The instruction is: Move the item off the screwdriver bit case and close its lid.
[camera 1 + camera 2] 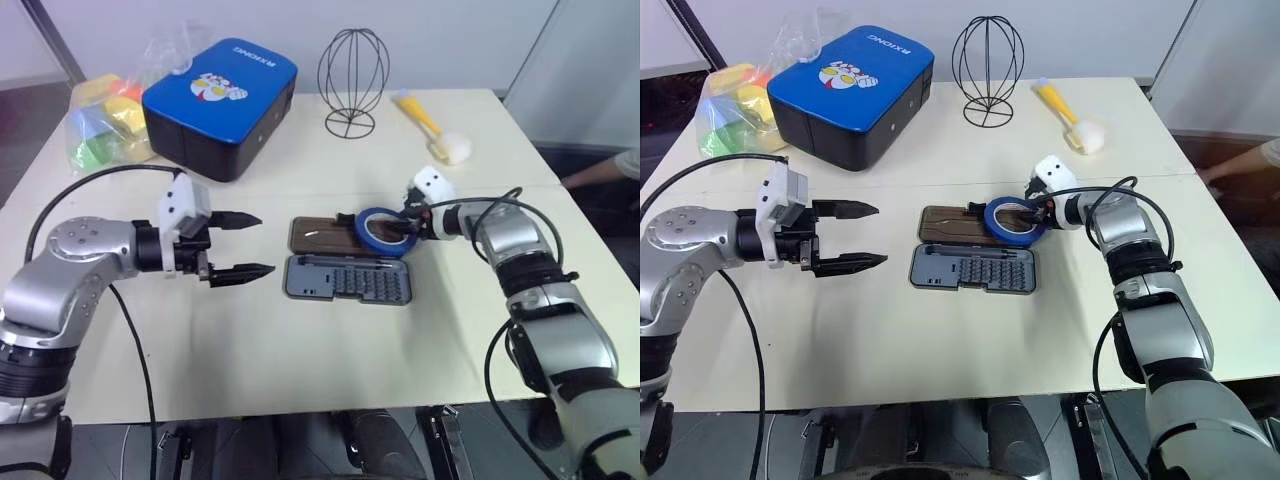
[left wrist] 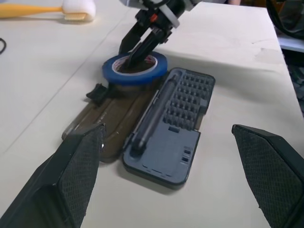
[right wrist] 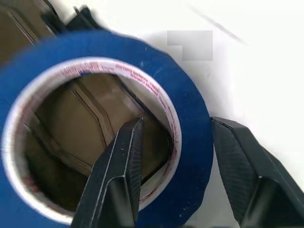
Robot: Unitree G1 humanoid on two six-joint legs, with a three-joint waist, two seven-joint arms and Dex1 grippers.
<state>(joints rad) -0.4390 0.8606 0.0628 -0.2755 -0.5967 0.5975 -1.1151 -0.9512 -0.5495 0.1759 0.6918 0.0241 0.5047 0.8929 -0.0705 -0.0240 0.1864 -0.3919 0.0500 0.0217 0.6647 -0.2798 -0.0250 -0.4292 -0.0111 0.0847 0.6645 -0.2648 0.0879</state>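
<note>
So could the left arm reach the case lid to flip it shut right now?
Probably not yet. The left gripper hovers open beside the case with nothing between, but the blue tape lies on the brown lid, and the right gripper straddles the tape's wall.

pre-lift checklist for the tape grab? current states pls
1. Blue tape roll on the brown lid: ok, not yet moved.
2. Right gripper straddles the roll's wall, one finger in the hollow, one outside: ok.
3. Fingers clamped on the wall: not yet, a gap shows by the outer finger.
4. Left gripper open, apart from the case: ok.
5. Lid lies flat open beside the bit tray: ok.
</note>
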